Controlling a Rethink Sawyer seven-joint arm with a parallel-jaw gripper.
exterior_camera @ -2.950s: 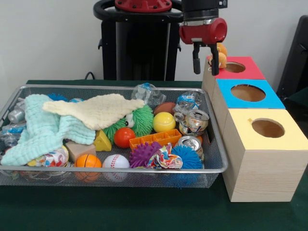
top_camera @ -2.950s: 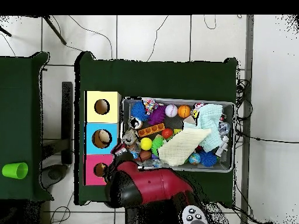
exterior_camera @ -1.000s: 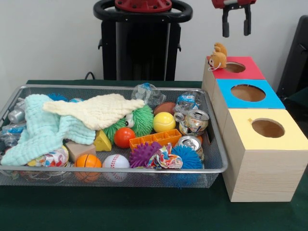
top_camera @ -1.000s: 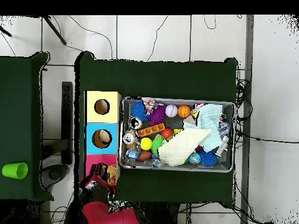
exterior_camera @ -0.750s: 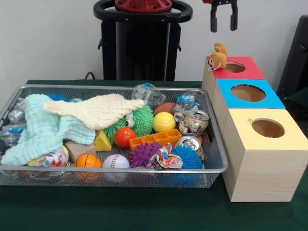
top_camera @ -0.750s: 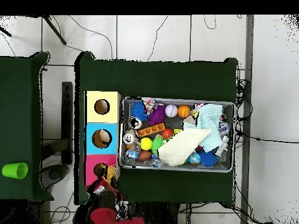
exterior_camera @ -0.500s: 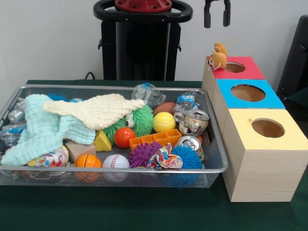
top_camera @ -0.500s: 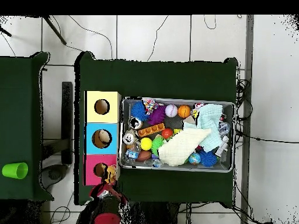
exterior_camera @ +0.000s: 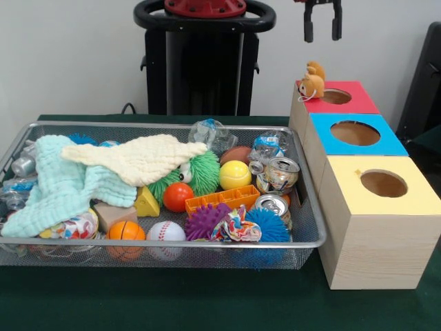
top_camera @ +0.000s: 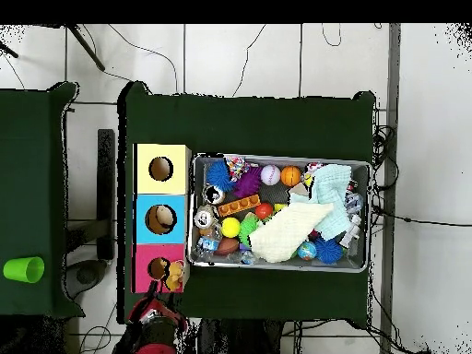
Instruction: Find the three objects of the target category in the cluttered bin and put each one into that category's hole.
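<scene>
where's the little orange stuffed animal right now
In the front view the orange stuffed animal sits on the red box at its left corner, beside the hole, not in it, with the open hand raised above it.

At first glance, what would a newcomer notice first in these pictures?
Probably the wire mesh bin crammed with balls, spiky toys and crushed cans under two knitted cloths. Next, the row of red, blue and yellow boxes beside it, with a small orange plush toy lying on the red box's corner, beside its hole. The open gripper hangs high above it.
</scene>
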